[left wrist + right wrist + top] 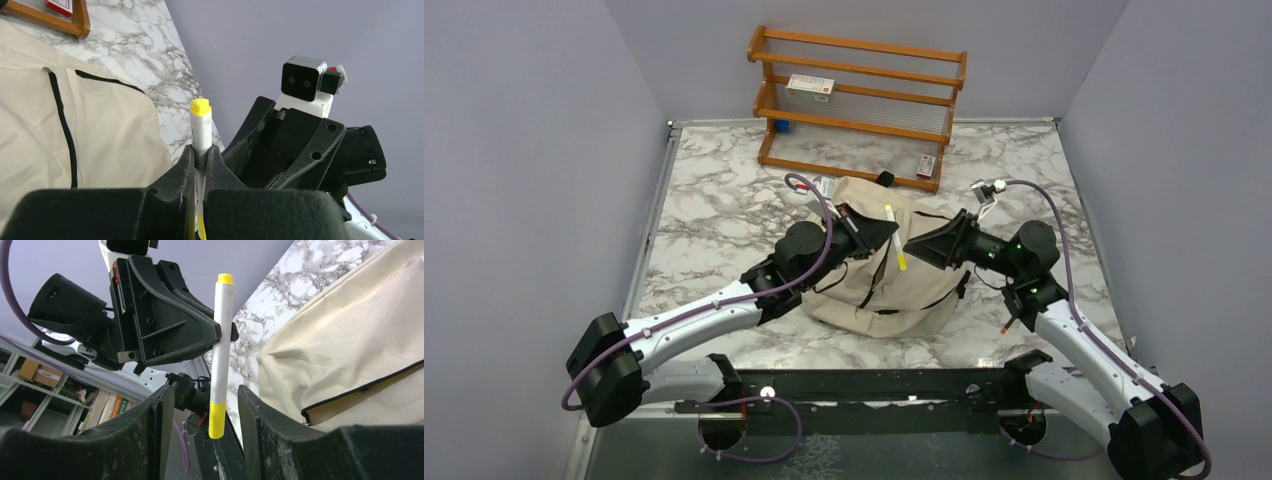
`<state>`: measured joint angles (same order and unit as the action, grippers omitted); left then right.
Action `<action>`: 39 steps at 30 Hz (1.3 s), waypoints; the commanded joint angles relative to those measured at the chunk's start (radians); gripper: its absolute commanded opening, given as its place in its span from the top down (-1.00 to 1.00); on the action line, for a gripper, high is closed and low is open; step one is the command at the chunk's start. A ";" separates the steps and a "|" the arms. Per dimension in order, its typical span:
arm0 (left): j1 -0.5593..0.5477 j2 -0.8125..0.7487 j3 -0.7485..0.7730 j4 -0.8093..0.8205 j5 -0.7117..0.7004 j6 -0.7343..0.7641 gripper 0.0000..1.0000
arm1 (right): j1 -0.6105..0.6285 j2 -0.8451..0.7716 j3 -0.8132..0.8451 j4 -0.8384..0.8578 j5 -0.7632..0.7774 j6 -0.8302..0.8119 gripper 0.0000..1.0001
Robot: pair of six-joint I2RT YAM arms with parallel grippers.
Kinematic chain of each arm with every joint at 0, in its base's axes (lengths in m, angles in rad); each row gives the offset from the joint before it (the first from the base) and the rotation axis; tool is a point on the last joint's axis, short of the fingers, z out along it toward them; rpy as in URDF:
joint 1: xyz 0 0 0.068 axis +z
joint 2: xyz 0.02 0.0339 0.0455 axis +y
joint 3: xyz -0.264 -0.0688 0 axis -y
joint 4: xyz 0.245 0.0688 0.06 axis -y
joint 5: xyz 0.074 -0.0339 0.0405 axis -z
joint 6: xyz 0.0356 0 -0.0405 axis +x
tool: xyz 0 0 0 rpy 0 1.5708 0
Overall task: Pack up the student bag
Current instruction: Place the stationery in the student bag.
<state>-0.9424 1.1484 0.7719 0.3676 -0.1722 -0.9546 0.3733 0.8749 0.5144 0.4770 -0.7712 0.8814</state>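
1. From the top, the bag [889,290] lies in the middle of the marble counter [714,215]. A wooden rack [864,45] stands behind it. Both arms reach over the bag.
2. The left tool [884,232] is clenched on a white pen [901,258] with yellow ends. It holds the pen above the bag. The right tool [914,246] is just beside the pen.
3. From the left wrist, the two black fingers squeeze the pen tight. The pen stands up between them with a yellow end on top. The bag lies to the left, down on the counter.
4. From the right wrist, the right tool is half open and grasps nothing. The pen's lower yellow end hangs between its fingers and does not seem to touch them. The bag lies to the right, and its black zip shows.
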 commanded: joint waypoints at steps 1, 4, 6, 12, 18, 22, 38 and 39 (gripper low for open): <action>0.002 0.033 0.028 0.075 0.054 -0.030 1.00 | 0.008 0.013 -0.021 0.098 0.024 0.041 -0.08; 0.002 0.042 0.030 0.085 0.072 -0.038 1.00 | 0.010 0.014 -0.024 0.099 0.022 0.042 0.04; 0.002 0.037 0.020 0.092 0.068 -0.051 1.00 | 0.011 0.016 -0.024 0.098 0.022 0.045 0.13; 0.002 0.021 0.003 0.103 0.062 -0.064 1.00 | 0.016 0.034 -0.031 0.112 0.009 0.061 0.16; 0.002 0.033 0.009 0.115 0.081 -0.073 1.00 | 0.024 0.043 -0.026 0.122 0.002 0.067 0.20; 0.002 0.035 0.014 0.119 0.088 -0.071 1.00 | 0.028 0.031 -0.034 0.118 0.014 0.073 0.39; 0.002 0.004 0.007 -0.017 0.079 0.037 -0.45 | 0.029 -0.113 0.023 -0.307 0.269 -0.047 0.99; 0.002 0.012 0.037 -0.100 0.070 0.060 -0.47 | 0.029 -0.127 0.036 -0.377 0.314 -0.064 0.99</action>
<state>-0.9424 1.1748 0.7521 0.4385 -0.1101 -0.9825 0.3939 0.8139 0.4885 0.3653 -0.6487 0.9043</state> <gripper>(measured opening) 0.694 0.047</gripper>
